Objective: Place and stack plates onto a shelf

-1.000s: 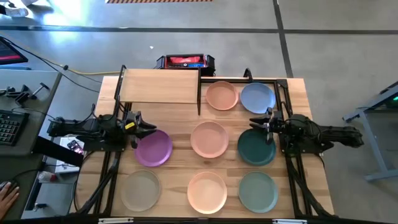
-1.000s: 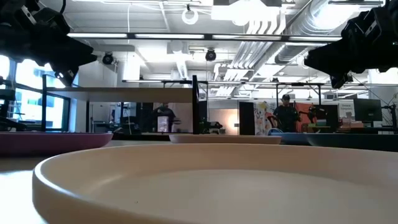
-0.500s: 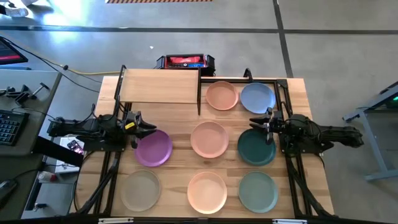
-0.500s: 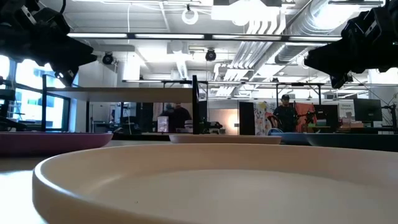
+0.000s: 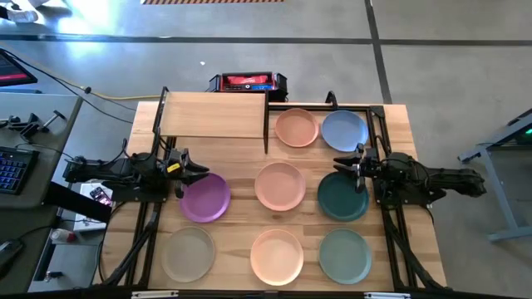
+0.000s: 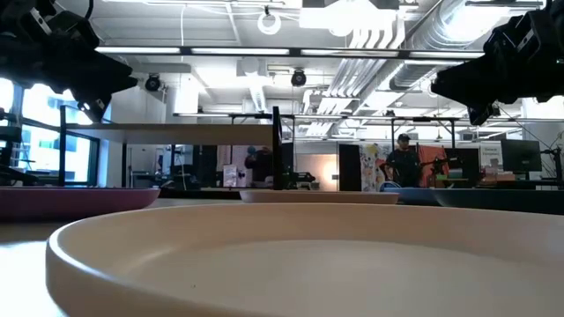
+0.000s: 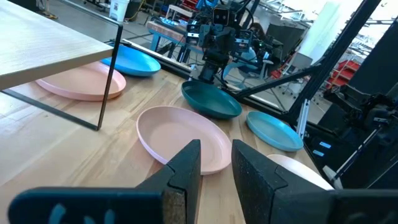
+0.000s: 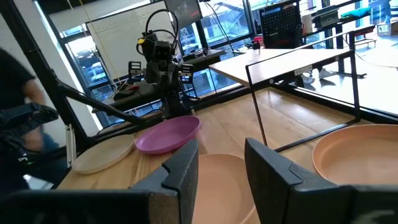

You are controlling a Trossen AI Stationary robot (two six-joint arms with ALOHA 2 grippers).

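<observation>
Eight plates lie flat on the slatted table: purple [image 5: 204, 197], pale pink [image 5: 280, 186], dark teal [image 5: 342, 197], peach [image 5: 297, 128], light blue [image 5: 344, 130], beige [image 5: 188, 253], pale peach [image 5: 277, 256] and sage green [image 5: 344, 255]. The shelf [image 5: 214, 115] stands at the far left, its board bare. My left gripper [image 5: 191, 173] hovers open over the purple plate's far-left rim, raised above the table [image 6: 75, 62]. My right gripper [image 5: 352, 164] hovers open over the teal plate's far rim [image 6: 489, 75]. Each wrist view shows a gap between its fingers [image 7: 216, 165] [image 8: 221, 162].
A red and black box [image 5: 247, 82] sits just beyond the table's far edge. Black frame rails [image 5: 378, 133] run along the table's left and right sides. Bare wood shows between the plates and in front of the shelf. People stand far off in the room [image 6: 404, 163].
</observation>
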